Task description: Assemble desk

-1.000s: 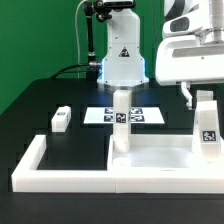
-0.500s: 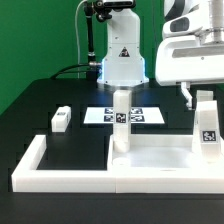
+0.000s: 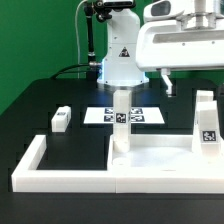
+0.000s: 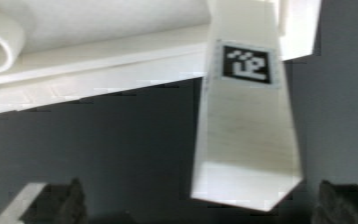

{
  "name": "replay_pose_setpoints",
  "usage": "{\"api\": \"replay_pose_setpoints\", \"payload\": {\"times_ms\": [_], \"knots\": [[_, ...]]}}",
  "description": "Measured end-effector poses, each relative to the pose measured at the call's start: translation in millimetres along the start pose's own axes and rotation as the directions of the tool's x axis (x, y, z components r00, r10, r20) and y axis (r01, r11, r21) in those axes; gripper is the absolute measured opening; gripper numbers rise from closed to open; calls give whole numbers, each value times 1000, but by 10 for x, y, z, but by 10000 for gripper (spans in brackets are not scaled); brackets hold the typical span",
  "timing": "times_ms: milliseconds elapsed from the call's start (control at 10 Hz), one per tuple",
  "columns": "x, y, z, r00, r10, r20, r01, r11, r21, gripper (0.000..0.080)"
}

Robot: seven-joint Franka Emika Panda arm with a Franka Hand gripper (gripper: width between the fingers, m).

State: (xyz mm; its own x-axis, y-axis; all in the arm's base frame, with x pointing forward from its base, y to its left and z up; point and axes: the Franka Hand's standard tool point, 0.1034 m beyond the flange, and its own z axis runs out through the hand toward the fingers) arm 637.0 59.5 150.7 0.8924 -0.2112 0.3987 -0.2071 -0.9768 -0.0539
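Observation:
The white tabletop panel (image 3: 150,158) lies flat at the front, inside the border rail. Three white square legs stand upright on it: one at its far left corner (image 3: 120,118) and two at its right (image 3: 207,122), each with a tag. A fourth leg (image 3: 61,119) lies loose on the black table at the exterior view's left. My gripper (image 3: 168,86) hangs above the right upright legs. In the wrist view the gripper (image 4: 197,204) is open and empty, and a tagged leg (image 4: 247,130) points up between its fingers (image 4: 51,200) without touching them.
The marker board (image 3: 140,117) lies behind the panel. The long white U-shaped border rail (image 3: 60,172) frames the front and left. The robot base (image 3: 122,60) stands at the back. A white round part (image 4: 7,45) shows in the wrist view.
My arm has swung toward the exterior view's left, so the hand now fills the upper right. The legs, panel and loose leg have not moved.

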Motion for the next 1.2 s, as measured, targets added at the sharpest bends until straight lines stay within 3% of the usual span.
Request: {"api": "replay_pose_setpoints", "payload": {"times_ms": [200, 500, 700, 1200], "knots": [[89, 72, -77, 984, 29, 178, -26, 999, -22, 649], [236, -36, -150, 918, 68, 391, -49, 997, -57, 649], [308, -112, -65, 920, 89, 382, -69, 995, -66, 649], [121, -300, 187, 918, 138, 371, -113, 990, -90, 649]]}}
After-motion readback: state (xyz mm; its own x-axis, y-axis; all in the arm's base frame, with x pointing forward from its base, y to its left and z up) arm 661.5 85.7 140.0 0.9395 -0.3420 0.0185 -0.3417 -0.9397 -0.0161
